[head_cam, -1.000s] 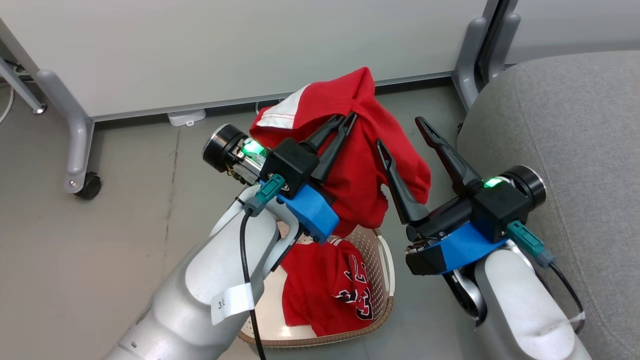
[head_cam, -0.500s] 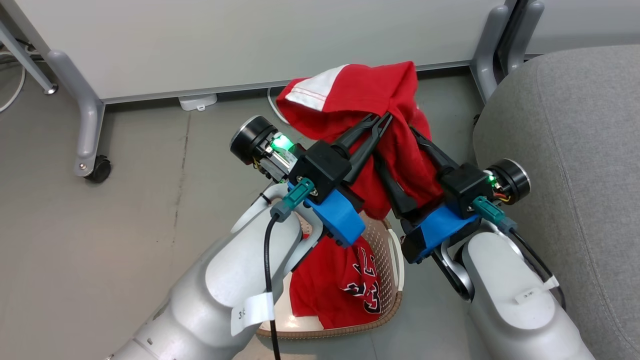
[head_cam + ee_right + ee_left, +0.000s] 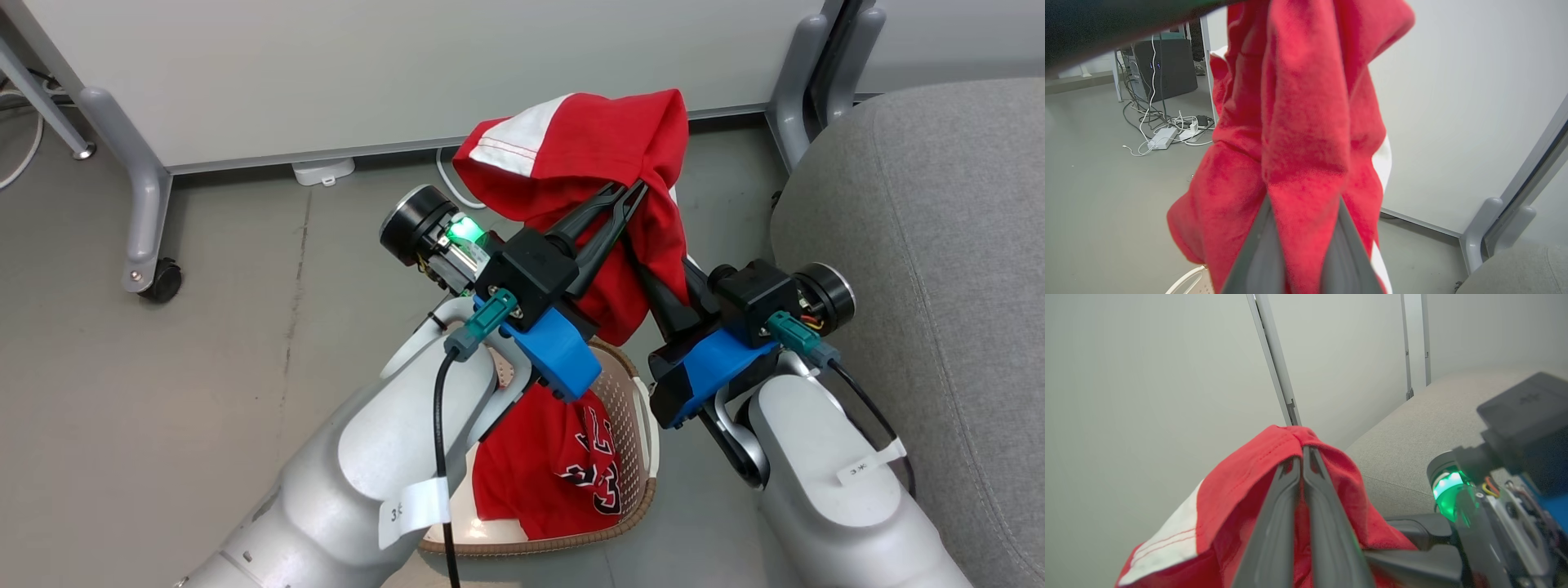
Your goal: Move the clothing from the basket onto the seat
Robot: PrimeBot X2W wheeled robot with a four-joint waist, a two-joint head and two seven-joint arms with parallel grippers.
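Observation:
A plain red garment with white trim (image 3: pixel 588 155) hangs in the air above the basket (image 3: pixel 629 514). My left gripper (image 3: pixel 630 189) is shut on its top fold, with the two fingers pressed together on the cloth (image 3: pixel 1302 451). My right gripper (image 3: pixel 653 265) reaches in from the right, lower on the same garment, and its fingers (image 3: pixel 1265 249) clamp a hanging fold of red fabric; the fingertips are buried in the cloth. A red jersey with black-and-white numerals (image 3: pixel 563 465) lies in the basket. The grey seat (image 3: pixel 939 204) fills the right side.
A white partition panel on grey legs with a caster (image 3: pixel 151 286) stands behind the basket. A small white box (image 3: pixel 322 171) sits at the panel's base. Cables, a power strip (image 3: pixel 1163 139) and a dark computer case (image 3: pixel 1163 65) lie farther off on the grey floor.
My right gripper, wide open beside the garment a second ago, has moved left into the hanging cloth and closed on it. The left gripper kept its hold. The head camera shifted slightly.

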